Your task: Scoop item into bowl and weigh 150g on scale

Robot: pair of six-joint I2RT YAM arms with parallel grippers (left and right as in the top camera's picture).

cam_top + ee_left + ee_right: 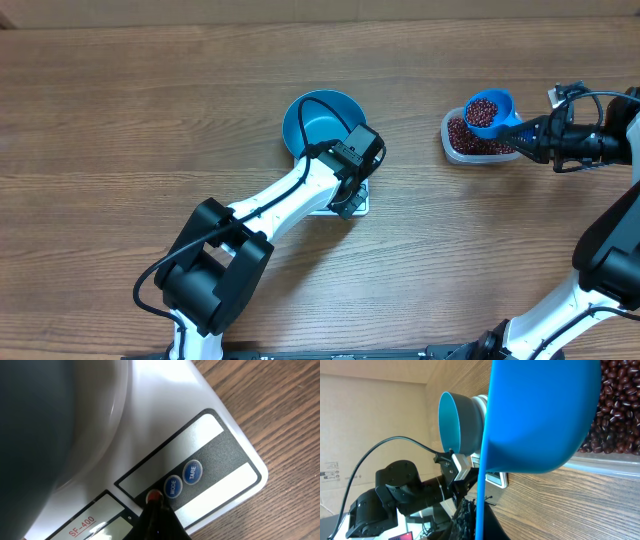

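My left gripper (159,510) has its fingers pressed together into one dark tip, and it rests on the small red button (154,495) on the scale (170,410). That button sits beside the round blue MODE button (172,486) and TARE button (192,472). The scale is flat, white and square, with a grey panel along one edge. From overhead most of it is hidden under my arm and the bowl (318,122). The bowl stands on the scale. It is round, deep and teal-blue, and its inside is smooth and bare.

My right gripper (530,131) is clamped on the handle of the bright blue scoop (492,108), holding it level above the clear tub (478,158), well to the right of the bowl on the wooden table (150,100). The beans (483,111) are tiny, oval and dark red-brown. They fill the scoop and also lie in a loose heap in the tub below it.
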